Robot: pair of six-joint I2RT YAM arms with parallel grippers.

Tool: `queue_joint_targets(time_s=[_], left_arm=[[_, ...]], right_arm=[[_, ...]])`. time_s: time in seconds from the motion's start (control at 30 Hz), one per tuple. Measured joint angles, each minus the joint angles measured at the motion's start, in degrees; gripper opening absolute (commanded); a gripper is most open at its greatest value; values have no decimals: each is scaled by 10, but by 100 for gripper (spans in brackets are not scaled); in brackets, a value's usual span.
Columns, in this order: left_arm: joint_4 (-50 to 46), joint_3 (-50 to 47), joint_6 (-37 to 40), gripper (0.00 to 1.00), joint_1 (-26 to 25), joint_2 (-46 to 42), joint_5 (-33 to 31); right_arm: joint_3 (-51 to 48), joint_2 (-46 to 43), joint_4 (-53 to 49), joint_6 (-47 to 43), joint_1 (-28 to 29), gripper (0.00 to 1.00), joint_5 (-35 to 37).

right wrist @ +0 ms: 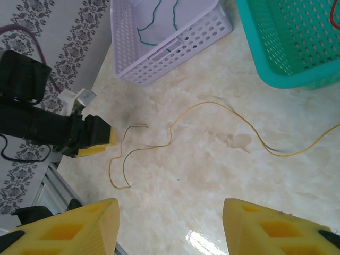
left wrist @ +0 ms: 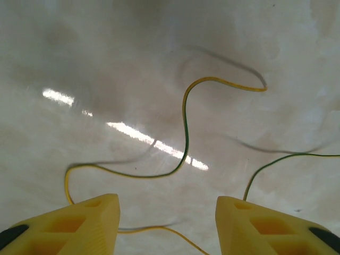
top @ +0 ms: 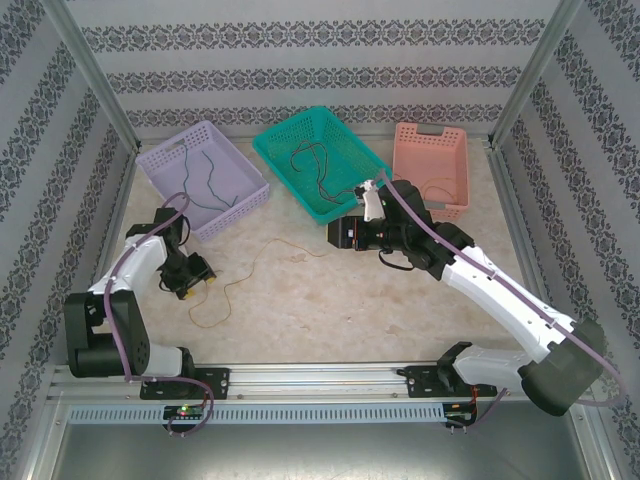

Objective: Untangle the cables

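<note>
Top external shows a thin dark wire [top: 205,175] already in the lavender plastic basket [top: 235,212], with a wire tangle [top: 310,160] left in the teal plastic basket [top: 285,178]. The left gripper [left wrist: 167,202] and right gripper [right wrist: 170,204] both gape empty.

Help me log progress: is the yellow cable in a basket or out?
Out: the yellow cable lies in loose curves on the table.
</note>
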Motion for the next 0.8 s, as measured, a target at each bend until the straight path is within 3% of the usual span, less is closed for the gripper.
queue_joint_targets(time_s=[0.13, 0.3, 0.5, 0.6, 0.8], left_arm=[[34, 0, 17, 46, -7, 28, -5], [66, 0, 27, 34, -16, 77, -10], [91, 0, 21, 0, -34, 101, -23], [96, 0, 14, 0, -43, 81, -25], [83, 1, -5, 0, -61, -40, -10]], right_arm=[[-4, -1, 1, 1, 0, 54, 4], [-37, -2, 0, 27, -7, 54, 38], [-85, -1, 4, 87, -42, 55, 90], [-99, 4, 11, 115, -65, 55, 113], [-111, 39, 40, 153, -120, 55, 160]])
